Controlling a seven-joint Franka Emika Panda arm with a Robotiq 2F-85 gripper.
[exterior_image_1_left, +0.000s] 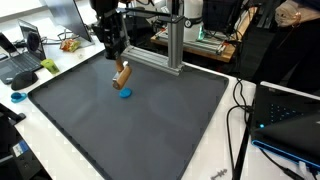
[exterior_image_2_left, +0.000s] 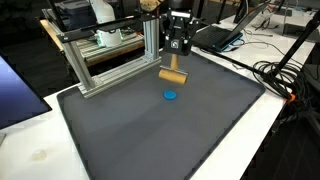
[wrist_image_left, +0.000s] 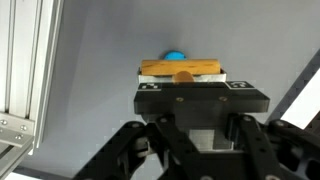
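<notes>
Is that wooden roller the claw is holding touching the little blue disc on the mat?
Apart. In an exterior view, a strip of grey mat shows between the wooden roller and the blue disc.

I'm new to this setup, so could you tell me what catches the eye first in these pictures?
The gripper holds a wooden roller in the air, over the far part of the dark mat. A blue disc lies on the mat below it, and a metal frame stands at the mat's far edge.
</notes>
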